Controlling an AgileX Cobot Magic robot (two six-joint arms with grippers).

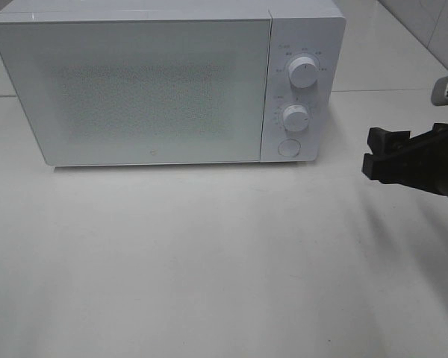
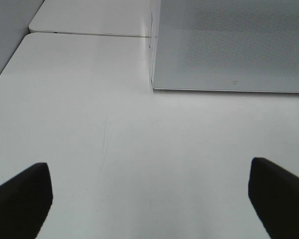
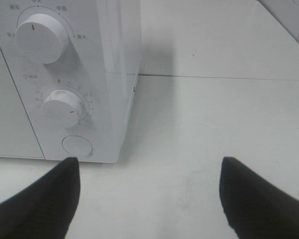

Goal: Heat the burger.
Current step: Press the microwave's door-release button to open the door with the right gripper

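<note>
Closest thing is the white table [image 1: 209, 283], and behind it sits the microwave [image 1: 157, 89], door shut and too frosted to see through. So I can't tell where the burger is or which way it's pointing, since no view shows it. The right gripper [image 1: 369, 154] hangs off to the control-panel side, near the upper knob [image 1: 304, 71], lower knob [image 1: 295, 118] and round button [image 1: 288, 147], fingers spread, nothing in them. The left gripper [image 2: 149, 164] sits low over the table by the door's far corner, fingers spread wide around nothing.
</note>
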